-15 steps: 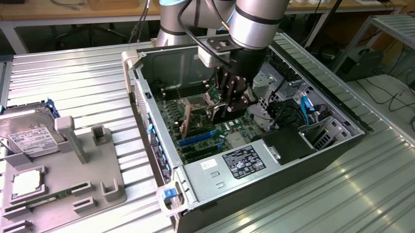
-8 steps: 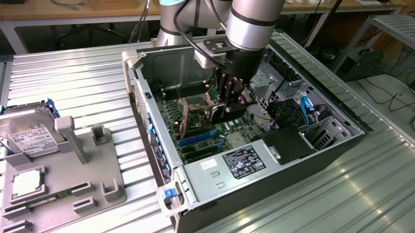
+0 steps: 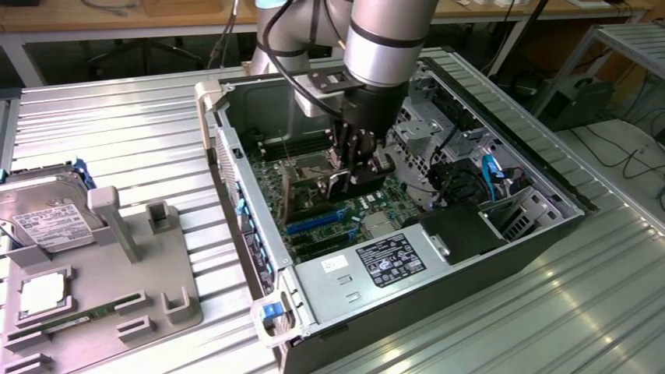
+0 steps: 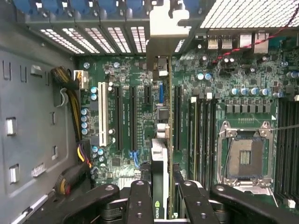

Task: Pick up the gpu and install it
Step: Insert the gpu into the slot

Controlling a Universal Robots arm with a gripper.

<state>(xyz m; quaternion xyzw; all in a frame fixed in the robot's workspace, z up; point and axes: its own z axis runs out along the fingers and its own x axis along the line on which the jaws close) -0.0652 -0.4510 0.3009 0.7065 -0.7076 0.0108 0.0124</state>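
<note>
My gripper (image 4: 163, 207) is shut on the gpu (image 4: 161, 158), which I see edge-on in the wrist view: a thin green board with a black cooler side and its silver end bracket (image 4: 163, 28) up by the case's rear slot openings. The card stands on edge over the green motherboard (image 4: 126, 74), running parallel to the long black expansion slots (image 4: 133, 116). I cannot tell whether its lower edge touches a slot. In the exterior view the gripper (image 3: 357, 175) reaches down inside the open computer case (image 3: 223, 117) with the gpu (image 3: 343, 185) below it.
The CPU socket (image 4: 245, 156) and memory slots (image 4: 201, 135) lie beside the card. A power supply (image 3: 387, 261) and drive cages (image 3: 447, 132) crowd the case. On the exterior view's left, a grey fixture (image 3: 156, 288) holds a hard drive (image 3: 47, 214), a processor (image 3: 42, 292) and a memory stick (image 3: 73, 319).
</note>
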